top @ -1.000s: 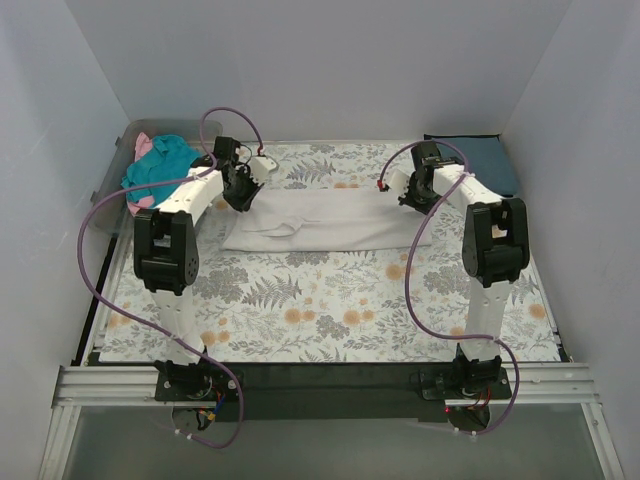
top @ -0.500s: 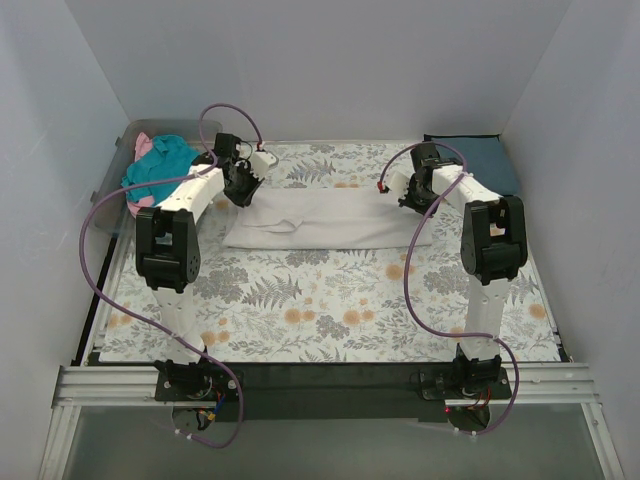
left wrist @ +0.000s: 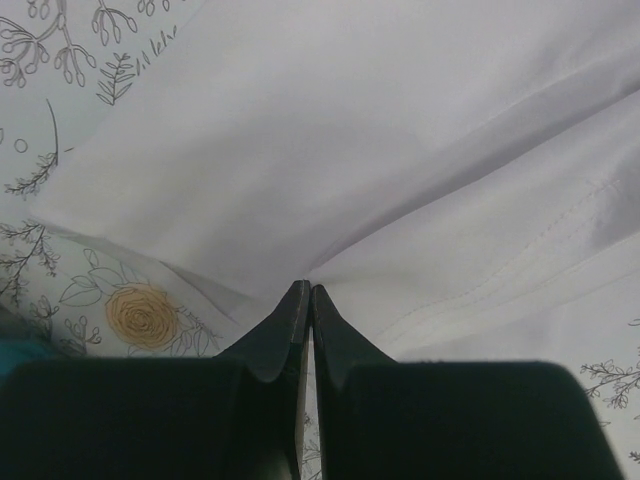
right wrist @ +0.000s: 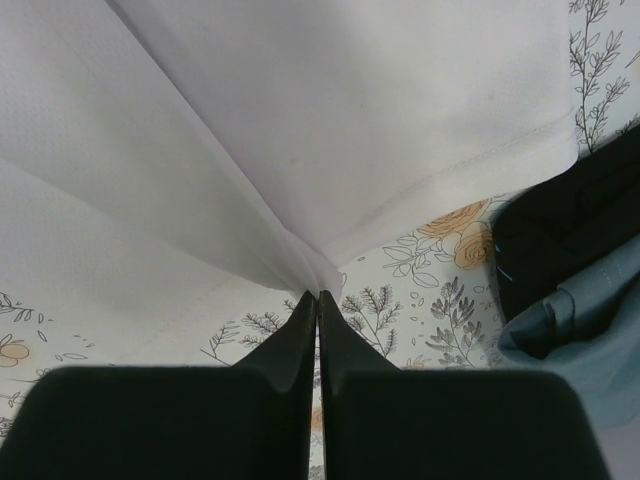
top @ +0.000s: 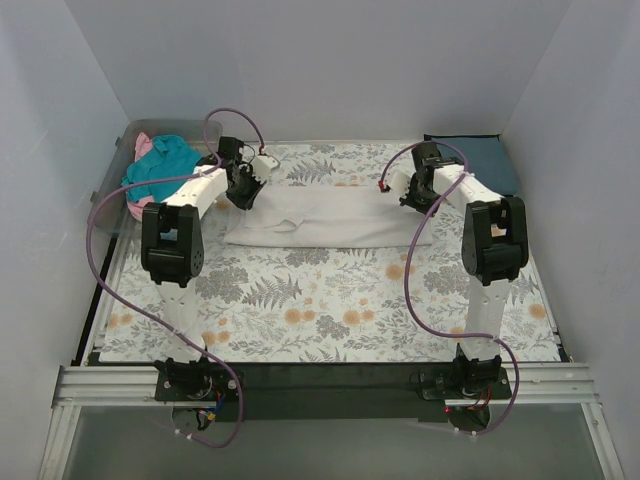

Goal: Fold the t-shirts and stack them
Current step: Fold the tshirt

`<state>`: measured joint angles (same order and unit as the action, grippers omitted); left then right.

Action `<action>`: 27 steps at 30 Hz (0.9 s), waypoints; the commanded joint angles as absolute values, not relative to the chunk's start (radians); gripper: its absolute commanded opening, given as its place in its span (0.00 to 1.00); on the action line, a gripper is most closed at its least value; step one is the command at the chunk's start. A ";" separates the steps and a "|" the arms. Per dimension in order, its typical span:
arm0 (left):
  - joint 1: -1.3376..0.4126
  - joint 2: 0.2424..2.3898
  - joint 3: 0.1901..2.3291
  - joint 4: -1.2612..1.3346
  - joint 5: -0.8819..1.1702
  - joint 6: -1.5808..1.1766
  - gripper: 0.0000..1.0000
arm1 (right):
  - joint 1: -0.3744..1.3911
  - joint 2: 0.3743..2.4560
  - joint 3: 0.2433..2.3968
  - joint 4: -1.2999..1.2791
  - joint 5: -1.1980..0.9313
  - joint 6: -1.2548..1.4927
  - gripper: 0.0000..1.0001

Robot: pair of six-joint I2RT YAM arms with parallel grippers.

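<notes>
A white t-shirt (top: 330,218) lies as a long folded band across the far middle of the floral table cover (top: 330,300). My left gripper (top: 243,196) is shut on the shirt's far left edge, where the white t-shirt (left wrist: 330,150) puckers into the closed tips of the left gripper (left wrist: 305,290). My right gripper (top: 408,197) is shut on the far right edge; the white t-shirt (right wrist: 250,130) pulls in folds to the tips of the right gripper (right wrist: 318,296). A folded dark slate-blue t-shirt (top: 487,160) lies at the back right. Teal (top: 158,168) and pink t-shirts (top: 143,148) are heaped at the back left.
A clear plastic bin (top: 112,198) at the back left holds the teal and pink heap. The slate-blue cloth (right wrist: 575,320) and something black (right wrist: 560,235) lie close to the right gripper. Grey walls close in the table on three sides.
Both grippers have barely moved, and the white band is about as wide as before.
</notes>
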<state>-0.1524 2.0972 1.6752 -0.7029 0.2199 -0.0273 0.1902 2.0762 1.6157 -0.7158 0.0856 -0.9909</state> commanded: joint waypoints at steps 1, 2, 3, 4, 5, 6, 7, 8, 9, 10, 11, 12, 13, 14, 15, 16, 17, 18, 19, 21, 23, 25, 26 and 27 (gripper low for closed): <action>-0.153 2.095 1.703 -0.683 0.224 -0.040 0.00 | 0.186 2.077 1.640 -0.729 0.110 -1.002 0.01; -0.153 2.103 1.704 -0.681 0.224 -0.043 0.00 | 0.184 2.080 1.647 -0.729 0.115 -0.999 0.01; -0.153 2.108 1.716 -0.681 0.221 -0.051 0.03 | 0.184 2.088 1.654 -0.729 0.129 -0.983 0.04; -0.152 2.121 1.729 -0.684 0.219 -0.075 0.10 | 0.184 2.088 1.661 -0.730 0.132 -0.976 0.23; -0.152 2.128 1.750 -0.710 0.227 -0.084 0.19 | 0.184 2.085 1.667 -0.730 0.136 -0.973 0.31; -0.149 2.135 1.797 -0.756 0.233 -0.112 0.31 | 0.184 2.066 1.669 -0.736 0.137 -0.959 0.44; -0.135 2.135 1.843 -0.778 0.262 -0.127 0.41 | 0.183 2.042 1.677 -0.747 0.127 -0.950 0.47; -0.126 2.125 1.862 -0.823 0.300 -0.156 0.44 | 0.180 2.030 1.683 -0.759 0.121 -0.922 0.51; -0.108 2.106 1.879 -0.866 0.317 -0.167 0.47 | 0.172 2.008 1.704 -0.797 0.091 -0.881 0.53; -0.086 2.092 1.875 -0.882 0.352 -0.188 0.47 | 0.164 1.990 1.724 -0.843 0.043 -0.853 0.53; -0.066 2.060 1.844 -0.903 0.379 -0.202 0.48 | 0.147 1.982 1.735 -0.889 -0.006 -0.800 0.53; -0.060 2.024 1.795 -0.908 0.386 -0.209 0.49 | 0.128 1.974 1.755 -0.914 -0.053 -0.732 0.53; -0.046 1.988 1.767 -0.904 0.402 -0.224 0.49 | 0.103 1.971 1.766 -0.955 -0.125 -0.701 0.53; -0.040 1.974 1.709 -0.890 0.408 -0.229 0.50 | 0.091 1.973 1.769 -0.971 -0.159 -0.634 0.53; -0.032 1.953 1.660 -0.881 0.416 -0.242 0.50 | 0.069 1.980 1.776 -1.003 -0.222 -0.579 0.53; -0.026 1.944 1.637 -0.879 0.423 -0.255 0.50 | 0.048 1.994 1.778 -1.028 -0.286 -0.556 0.52; -0.025 1.942 1.606 -0.873 0.431 -0.261 0.53 | 0.035 2.002 1.782 -1.035 -0.311 -0.537 0.52; -0.023 1.941 1.592 -0.868 0.436 -0.265 0.53 | 0.026 2.009 1.786 -1.042 -0.346 -0.500 0.52; -0.021 1.939 1.579 -0.858 0.439 -0.276 0.54 | 0.009 2.025 1.793 -1.043 -0.359 -0.491 0.51; -0.017 1.937 1.568 -0.833 0.440 -0.300 0.55 | -0.029 2.048 1.810 -1.046 -0.386 -0.465 0.51; -0.011 1.965 1.578 -0.834 0.451 -0.316 0.55 | -0.047 2.089 1.821 -1.052 -0.419 -0.443 0.50; -0.006 1.982 1.582 -0.833 0.466 -0.328 0.55 | -0.061 2.115 1.825 -1.058 -0.445 -0.427 0.48; -0.003 1.985 1.577 -0.828 0.471 -0.334 0.55 | -0.064 2.128 1.830 -1.055 -0.459 -0.425 0.47; -0.002 1.985 1.574 -0.824 0.483 -0.334 0.55 | -0.069 2.132 1.833 -1.052 -0.483 -0.426 0.47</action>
